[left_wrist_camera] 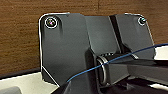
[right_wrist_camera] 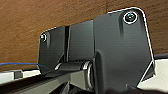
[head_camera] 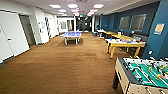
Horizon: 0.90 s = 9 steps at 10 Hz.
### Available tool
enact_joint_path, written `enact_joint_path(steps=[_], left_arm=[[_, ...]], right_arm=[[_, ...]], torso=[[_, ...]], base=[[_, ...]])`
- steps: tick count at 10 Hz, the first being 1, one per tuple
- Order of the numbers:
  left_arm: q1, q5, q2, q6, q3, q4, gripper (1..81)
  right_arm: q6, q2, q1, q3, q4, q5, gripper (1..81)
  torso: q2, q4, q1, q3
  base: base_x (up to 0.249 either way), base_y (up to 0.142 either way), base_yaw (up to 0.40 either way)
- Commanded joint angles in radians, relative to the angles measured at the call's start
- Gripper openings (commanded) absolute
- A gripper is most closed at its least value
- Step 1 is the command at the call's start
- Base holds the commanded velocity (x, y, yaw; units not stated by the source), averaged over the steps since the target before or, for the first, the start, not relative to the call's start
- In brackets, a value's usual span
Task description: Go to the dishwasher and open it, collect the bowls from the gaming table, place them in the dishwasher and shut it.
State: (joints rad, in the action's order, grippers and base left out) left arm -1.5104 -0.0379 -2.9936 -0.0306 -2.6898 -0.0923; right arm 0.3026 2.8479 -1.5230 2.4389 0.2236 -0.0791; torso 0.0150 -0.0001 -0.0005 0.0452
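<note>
The gaming table (head_camera: 126, 44), pale-topped with a yellowish edge and yellow legs, stands at the right about halfway down the room. Small things lie on it. One is a blue spot (head_camera: 110, 39) at its near left corner, too small to tell whether it is a bowl. The dishwasher is out of view. Both wrist views look past the robot's dark plate at the brown floor (left_wrist_camera: 20, 37) (right_wrist_camera: 25, 25).
A foosball table (head_camera: 142, 72) with a green field is close at the lower right. A blue ping-pong table (head_camera: 71, 35) stands far ahead in the middle. More yellow tables (head_camera: 117, 35) line the blue right wall. White doors (head_camera: 11, 35) are on the left. Brown floor (head_camera: 62, 65) runs ahead.
</note>
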Motion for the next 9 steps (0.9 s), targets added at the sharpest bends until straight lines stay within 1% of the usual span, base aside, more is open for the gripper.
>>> enact_joint_path(steps=[1, 9], left_arm=[[0.051, 0.05, 0.004, -0.003, 0.002, 0.008, 81.1], [0.051, 0.05, 0.002, -0.003, 0.002, 0.013, 81.1]], right_arm=[[-0.005, -0.011, 0.054, -0.005, 0.016, 0.042, 81.1], [-0.003, -0.014, 0.052, -0.005, 0.014, 0.042, 81.1]], torso=[[0.0, 0.0, 0.001, 0.0], [0.0, 0.0, 0.001, 0.0]], base=[[0.13, 0.0, 0.0], [0.139, 0.0, 0.0]])
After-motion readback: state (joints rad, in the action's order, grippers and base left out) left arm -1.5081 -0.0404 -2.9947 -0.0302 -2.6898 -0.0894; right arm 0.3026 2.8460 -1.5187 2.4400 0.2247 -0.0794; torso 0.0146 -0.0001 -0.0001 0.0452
